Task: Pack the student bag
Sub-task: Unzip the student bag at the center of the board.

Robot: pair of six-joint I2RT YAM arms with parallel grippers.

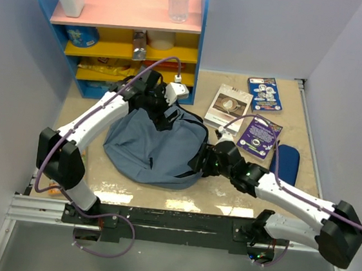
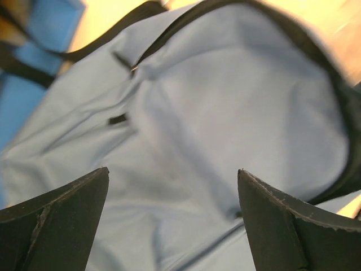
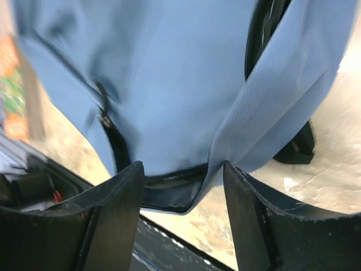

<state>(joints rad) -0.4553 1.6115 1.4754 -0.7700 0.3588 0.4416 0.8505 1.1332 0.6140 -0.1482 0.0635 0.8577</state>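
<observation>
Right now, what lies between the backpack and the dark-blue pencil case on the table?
The right gripper and its wrist, reaching from the pencil case's side to the backpack's edge. The top view shows this.

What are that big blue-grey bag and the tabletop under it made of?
The student bag looks like matte woven cloth: it slumps in soft folds, and the right wrist view shows a fine ribbed weave. The table looks like a hard, beige, mottled sheet with a glossy finish, given its bright reflections; whether it is laminate or stone, I cannot tell.
</observation>
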